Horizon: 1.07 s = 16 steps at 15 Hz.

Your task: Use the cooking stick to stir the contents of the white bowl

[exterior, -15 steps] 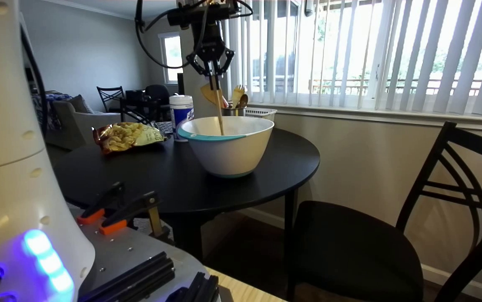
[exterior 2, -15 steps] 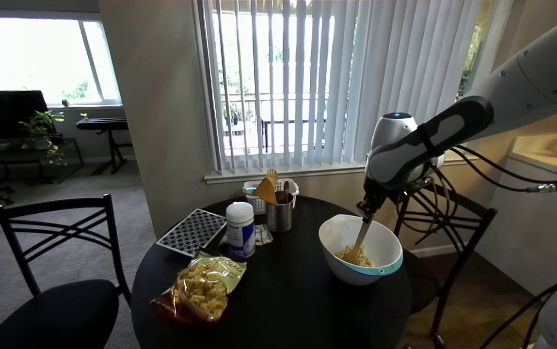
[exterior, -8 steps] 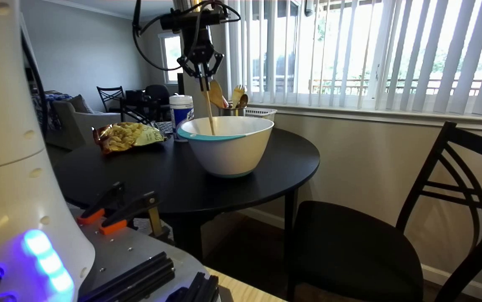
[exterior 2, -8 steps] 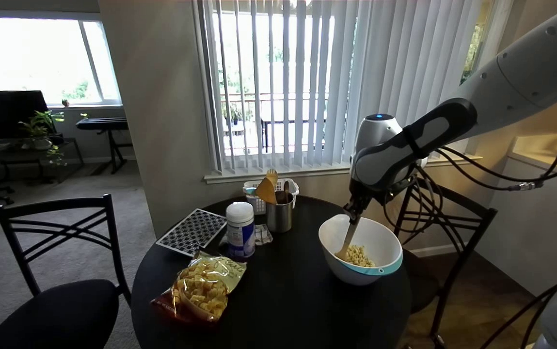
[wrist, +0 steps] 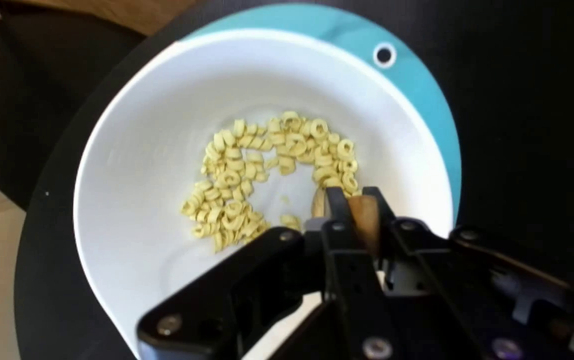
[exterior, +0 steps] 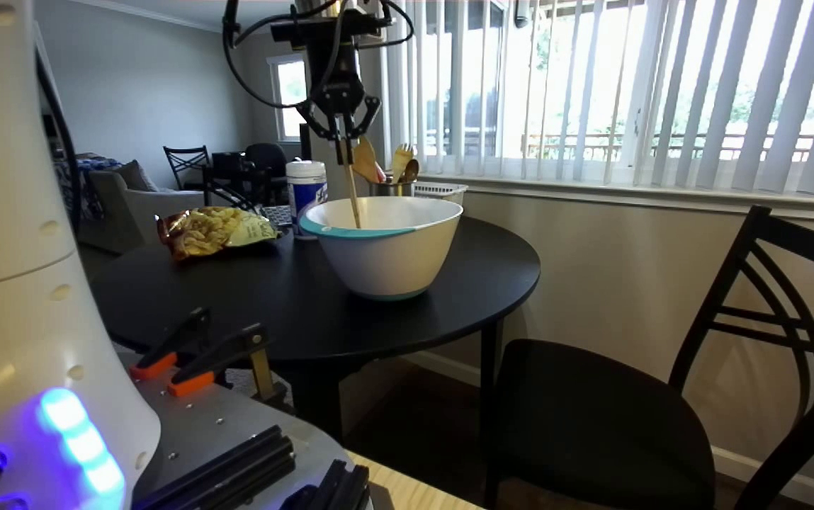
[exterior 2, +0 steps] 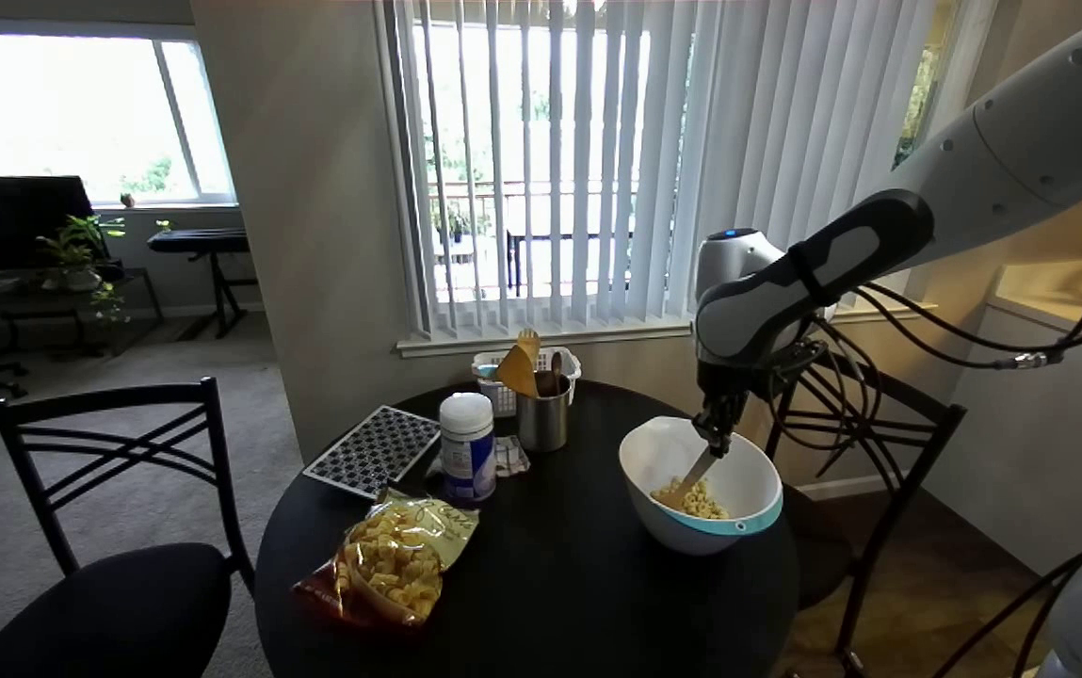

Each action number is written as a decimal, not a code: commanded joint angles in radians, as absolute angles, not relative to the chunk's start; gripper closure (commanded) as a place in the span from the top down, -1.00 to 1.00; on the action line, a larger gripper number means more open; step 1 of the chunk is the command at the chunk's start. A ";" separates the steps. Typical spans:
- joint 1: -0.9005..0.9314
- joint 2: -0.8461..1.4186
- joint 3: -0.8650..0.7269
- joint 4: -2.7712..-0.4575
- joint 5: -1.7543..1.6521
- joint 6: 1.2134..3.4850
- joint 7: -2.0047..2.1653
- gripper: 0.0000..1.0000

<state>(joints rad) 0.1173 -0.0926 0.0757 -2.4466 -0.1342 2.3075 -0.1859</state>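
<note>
Vertical blinds (exterior 2: 771, 132) let daylight into the room, and a round black bench (exterior 2: 550, 584) stands near them. Read as a clock face in an exterior view, twelve toward the blinds, the bench carries a steel utensil holder (exterior 2: 542, 424) near twelve, a lidded canister (exterior 2: 468, 452) near eleven, a snack bag (exterior 2: 397, 560) near nine and the white bowl (exterior 2: 743, 476) between two and three.

Inside that bowl the wooden cooking stick (exterior 2: 695, 475) slants, its lower end down at the curled yellow pieces (wrist: 230, 176) (pasta, by the look of them). The gripper (wrist: 354, 194) is clamped on the stick's upper part, above the bowl's rim, with wood showing between its fingers (wrist: 338, 206).

As for progress: the stick is gripped and in the bowl, so the preparation is done. In the wrist view the pieces lie in an arc from about eight o'clock through twelve to three, round a bare patch of bowl floor; I take that patch for the mark of a pass, and judge the stirring to be under way. How many turns are made cannot be told, and the gripper hides the stretch near five. Left to do, I think, is more sweeping, chiefly through the clump near eight.
</note>
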 commanded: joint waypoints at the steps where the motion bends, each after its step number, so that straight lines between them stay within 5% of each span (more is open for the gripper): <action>1: 0.096 -0.086 0.066 -2.450 -0.171 2.158 -0.248 -0.91; 16: 0.068 -0.066 0.064 -2.403 -0.420 2.073 -0.094 -0.92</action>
<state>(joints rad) 0.0721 -0.0806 0.0511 -2.4261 -0.3737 2.0568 -0.1526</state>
